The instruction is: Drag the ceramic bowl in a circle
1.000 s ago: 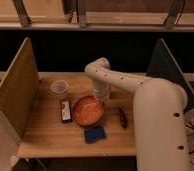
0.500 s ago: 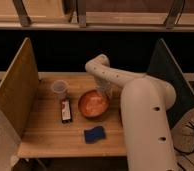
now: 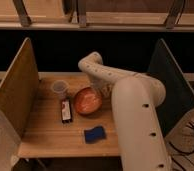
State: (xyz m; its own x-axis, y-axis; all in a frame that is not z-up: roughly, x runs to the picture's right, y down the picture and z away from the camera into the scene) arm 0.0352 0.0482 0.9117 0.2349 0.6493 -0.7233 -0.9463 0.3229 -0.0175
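Wooden table (image 3: 50, 135) holds the ceramic bowl (image 3: 87, 100) near its middle, just right of the clear cup (image 3: 59, 89), and my gripper (image 3: 102, 93) sits at the bowl's right rim, jaws closed tight

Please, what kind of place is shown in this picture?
Probably a robot test lab: a wooden table with side boards, cables on the floor, and a robot arm whose gripper is at the right rim of the bowl.

You are in a robot test room, like a lab. The wooden table (image 3: 45, 135) has a tall board (image 3: 17, 82) at each side, and cables (image 3: 191, 137) lie on the floor (image 3: 0, 156) to its right. The gripper (image 3: 101, 93) hangs above the table by the ceramic bowl (image 3: 86, 101).
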